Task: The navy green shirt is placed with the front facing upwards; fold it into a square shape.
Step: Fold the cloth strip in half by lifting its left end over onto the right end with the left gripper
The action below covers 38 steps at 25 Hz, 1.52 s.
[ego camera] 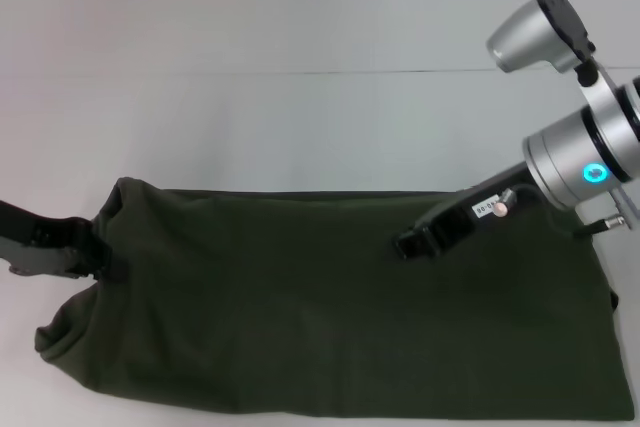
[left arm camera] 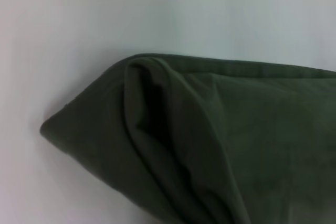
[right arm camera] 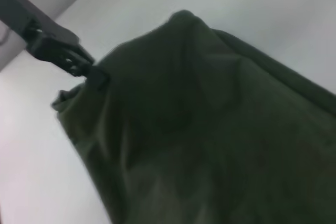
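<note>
**Visitor:** Nearest the camera, what lies there?

**Onlooker:** Dark olive cloth. That is the navy green shirt [ego camera: 330,307], spread as a wide band across the near part of the white surface [ego camera: 300,117]. It runs from close to the left edge to the right edge, and its near side stops just short of the front edge, in sight. No lettering or collar shows; the upper face is plain.

**Visitor:** Is it flat?

**Onlooker:** Mostly. Its far edge is a straight, neat line. The left end is bunched and lifted, with deep folds tucked into each other, and a rounded corner bulges toward the near left.

**Visitor:** Where are the arms?

**Onlooker:** The left end effector [ego camera: 100,259] comes in from the left edge, black, and meets the shirt's raised left end. From across the cloth, its fingers [right arm camera: 94,74] are together, clamped on a pinch of that fabric. The right end effector [ego camera: 410,244] reaches in from the right, with a silver arm and a glowing blue-green ring behind it. Its black tip sits low over the shirt near the far edge, right of centre. I cannot tell whether it is apart or together, or whether it touches the cloth.

**Visitor:** And beyond the shirt?

**Onlooker:** White surface, crossed by a thin dark line running left to right.
</note>
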### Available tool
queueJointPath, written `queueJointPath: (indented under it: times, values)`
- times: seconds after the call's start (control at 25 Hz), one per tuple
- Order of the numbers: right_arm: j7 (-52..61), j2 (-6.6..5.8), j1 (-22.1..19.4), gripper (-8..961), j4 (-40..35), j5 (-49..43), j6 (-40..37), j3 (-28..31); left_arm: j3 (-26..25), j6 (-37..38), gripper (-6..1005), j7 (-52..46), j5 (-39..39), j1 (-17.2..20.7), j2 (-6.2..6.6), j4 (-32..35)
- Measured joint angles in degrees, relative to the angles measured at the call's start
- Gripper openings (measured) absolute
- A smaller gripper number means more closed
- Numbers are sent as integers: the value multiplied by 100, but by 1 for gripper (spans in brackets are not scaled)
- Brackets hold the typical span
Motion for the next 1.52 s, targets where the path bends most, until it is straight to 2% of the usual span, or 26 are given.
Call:
queueJointPath:
  times: [0.12,0.32,0.52,0.8,1.04,1.52]
  values:
    - [247,21,156,51,48,-261,140,-34,3,54,61,9,-105,-2,1,9]
    - [355,162,245,49,72,-512,203,-72,-2,228,61,39,-444,45,12,78]
    - [388,249,273,50,165,-545,466,-297,-11,521,62,69,-918,53,40,57]
    - [403,296,384,48,579,-508,859,-586,20,716,62,133,-1372,55,-37,74]
    - [403,321,544,47,932,-481,1144,-713,-2,902,62,254,-1869,99,-45,6]
    - [458,342,636,44,1098,-194,1380,-1198,-14,990,62,355,-2606,198,-76,-3]
